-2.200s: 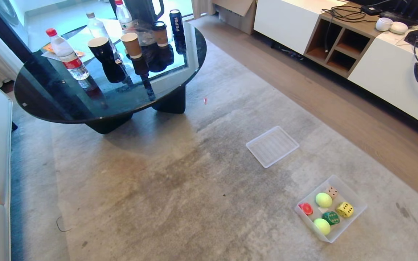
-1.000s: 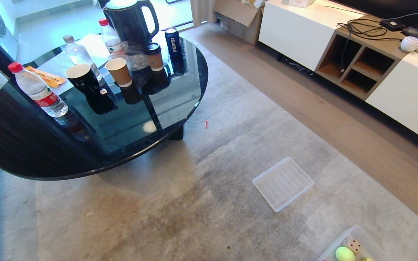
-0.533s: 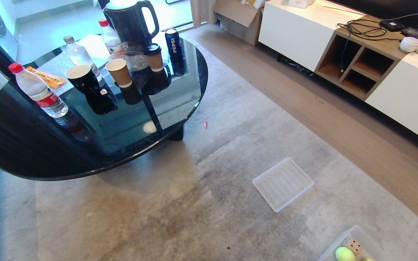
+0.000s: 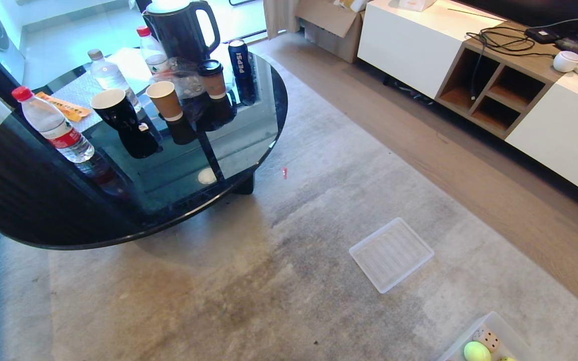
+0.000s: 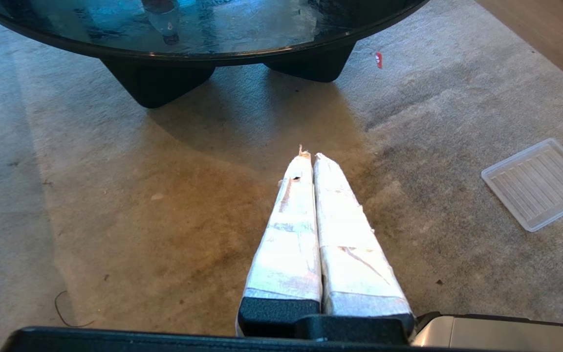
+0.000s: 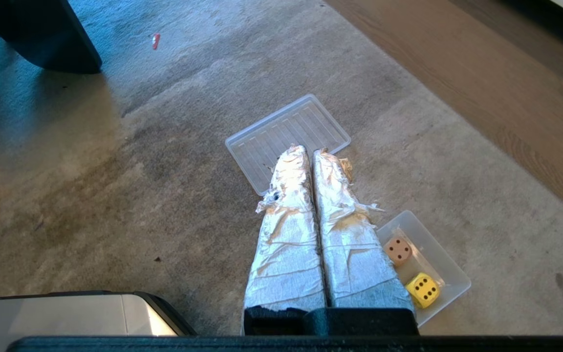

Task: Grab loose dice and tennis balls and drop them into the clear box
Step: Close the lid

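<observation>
The clear box (image 4: 512, 332) sits on the carpet at the head view's bottom right edge, mostly cut off. Inside it I see a tennis ball (image 4: 476, 351) and a beige die (image 4: 488, 339). The right wrist view shows the clear box (image 6: 450, 271) holding the beige die (image 6: 398, 251) and a yellow die (image 6: 422, 289); my taped fingers hide the rest of it. My right gripper (image 6: 310, 151) hangs shut and empty above the carpet, up and left of the box. My left gripper (image 5: 310, 156) is also shut and empty over bare carpet. Neither arm shows in the head view.
A flat ribbed clear lid (image 4: 391, 253) lies on the carpet beyond the box. A round black glass table (image 4: 43, 215) with bottles, cups, a can and a kettle fills the left. A small red scrap (image 4: 284, 173) lies near it. A white TV cabinet (image 4: 560, 135) lines the right.
The head view has risen and tilted since the earliest frame, sliding the box to the bottom edge; over the last second nothing has moved.
</observation>
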You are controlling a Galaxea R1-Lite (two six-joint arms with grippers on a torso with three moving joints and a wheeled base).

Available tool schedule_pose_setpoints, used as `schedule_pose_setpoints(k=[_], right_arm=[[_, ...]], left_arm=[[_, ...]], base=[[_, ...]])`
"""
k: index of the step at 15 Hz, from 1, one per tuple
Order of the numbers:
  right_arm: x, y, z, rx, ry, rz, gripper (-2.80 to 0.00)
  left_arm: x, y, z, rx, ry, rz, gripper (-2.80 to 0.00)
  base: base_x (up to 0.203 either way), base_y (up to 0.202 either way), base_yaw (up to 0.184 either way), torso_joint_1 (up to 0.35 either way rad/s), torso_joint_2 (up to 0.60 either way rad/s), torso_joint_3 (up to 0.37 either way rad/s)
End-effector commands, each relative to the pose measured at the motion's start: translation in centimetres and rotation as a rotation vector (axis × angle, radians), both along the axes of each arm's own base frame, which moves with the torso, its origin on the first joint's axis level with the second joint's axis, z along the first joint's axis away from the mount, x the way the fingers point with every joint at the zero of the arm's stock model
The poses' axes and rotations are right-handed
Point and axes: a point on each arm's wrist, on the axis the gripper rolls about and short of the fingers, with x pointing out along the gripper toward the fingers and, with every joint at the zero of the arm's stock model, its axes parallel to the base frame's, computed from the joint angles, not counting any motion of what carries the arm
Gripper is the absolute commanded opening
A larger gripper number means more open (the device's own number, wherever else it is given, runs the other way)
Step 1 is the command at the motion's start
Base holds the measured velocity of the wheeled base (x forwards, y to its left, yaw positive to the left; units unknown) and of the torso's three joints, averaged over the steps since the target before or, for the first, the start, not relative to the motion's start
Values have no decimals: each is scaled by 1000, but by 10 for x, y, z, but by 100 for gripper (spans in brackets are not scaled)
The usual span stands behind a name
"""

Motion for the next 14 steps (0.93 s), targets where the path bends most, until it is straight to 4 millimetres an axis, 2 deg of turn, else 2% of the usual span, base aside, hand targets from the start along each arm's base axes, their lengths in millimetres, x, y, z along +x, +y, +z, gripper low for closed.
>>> schedule_pose_setpoints(k=[1,9,14], right_arm=[[0,0,0,0,0,0,-280],[0,0,0,0,-1,0,-280],[0,0,0,0,-1,0,-280]], left_arm=[[0,0,0,-6,0,2,-280],[0,0,0,-18,1,4,-280],[0,0,0,-15,0,3,-280]], base=[[0,0,0,0,0,0],[0,0,0,0,0,0],[0,0,0,2,4,-145]])
